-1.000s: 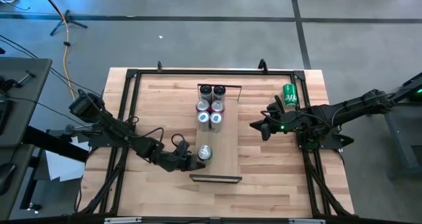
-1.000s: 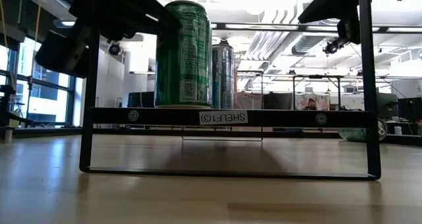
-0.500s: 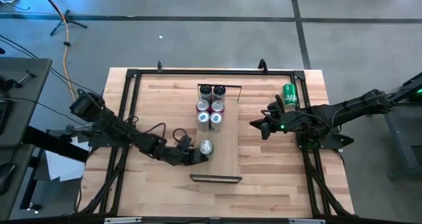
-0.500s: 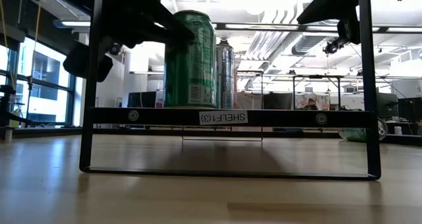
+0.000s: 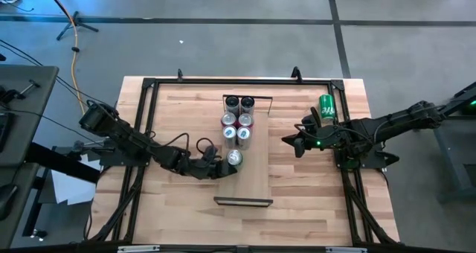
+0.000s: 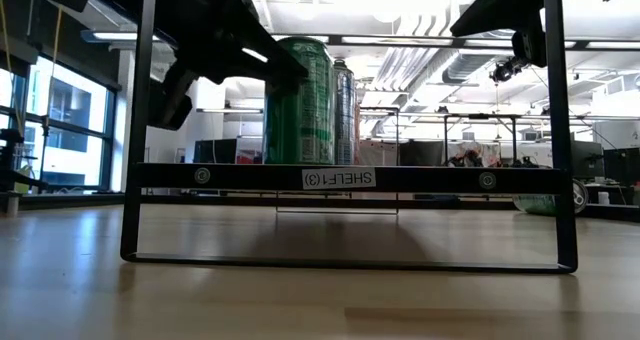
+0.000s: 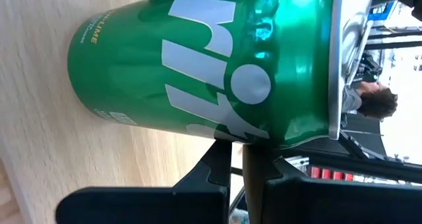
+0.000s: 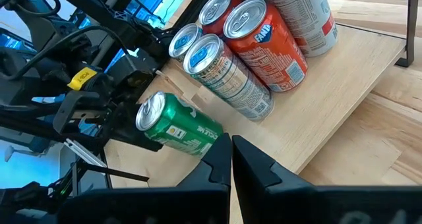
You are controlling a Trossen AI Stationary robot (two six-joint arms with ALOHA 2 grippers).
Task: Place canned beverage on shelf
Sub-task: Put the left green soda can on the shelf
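Note the green Sprite can (image 5: 235,158) upright on the shelf (image 5: 249,182), long axis vertical, base flat on the pale board, near its left long edge and just in front of the cluster of 6 cans (image 5: 238,120) packed at the far end. Not possible to tell from above whether touching the nearest of them or just apart. Find the left gripper (image 5: 223,166) immediately left of the can, at the shelf's left edge, fingers clenched together on nothing. In the left wrist view, see the 2 dark fingertips (image 7: 227,155) pressed into 1 blunt point against the can's side wall, apparently touching, not wrapped around it. Judge the can as lying beside that gripper's fingertips, on their far side, toward the row of cans, so any further move reads as a sideways nudge, not a carry. Keep contact low on the body, since a tall upright can pushed high may tip into its neighbours. Place the right gripper (image 5: 290,143) well apart, off the shelf's right side, clamped empty too, waiting near a second green can (image 5: 326,108) that appears to lie on its side at the tabletop's right edge. Count the left arm as by far the nearer of the 2.
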